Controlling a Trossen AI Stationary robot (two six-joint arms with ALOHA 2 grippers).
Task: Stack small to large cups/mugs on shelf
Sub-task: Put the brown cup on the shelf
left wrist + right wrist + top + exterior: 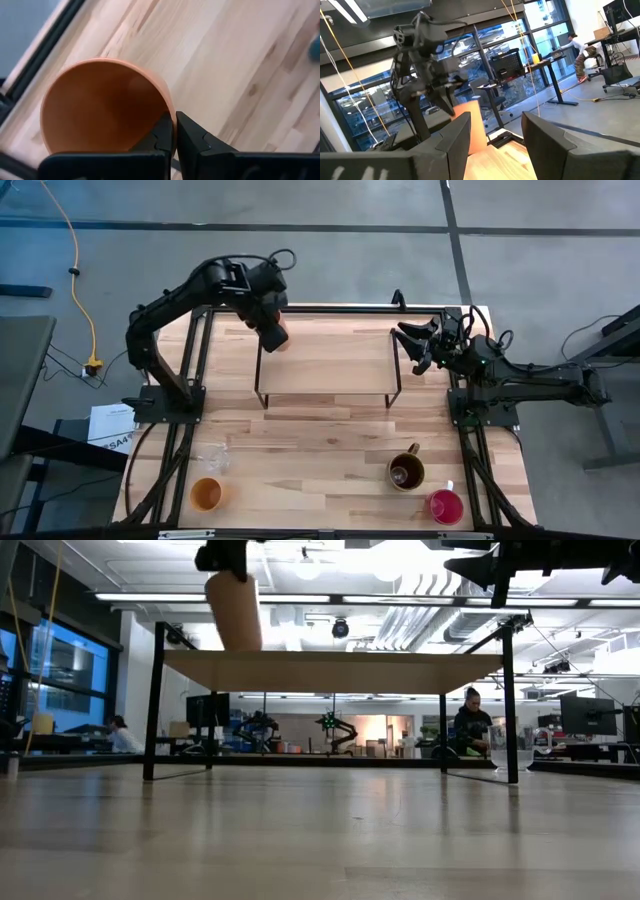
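Left gripper [174, 131], fingers pinched onto the rim of the peach tumbler [102, 105], holds it upright just above the left end of the shelf [330, 365]; its long axis is vertical and the wood top lies directly beneath. Right gripper [418, 346], fingers parted and empty, waits at the shelf's right end. Remaining cups stand on the table [320, 440] in front, well apart from both.

The only writing in view is on a white sheet of paper [112, 425] lying on the floor well to the outer side of the left claw [272, 330]; only "SA4" can be read.
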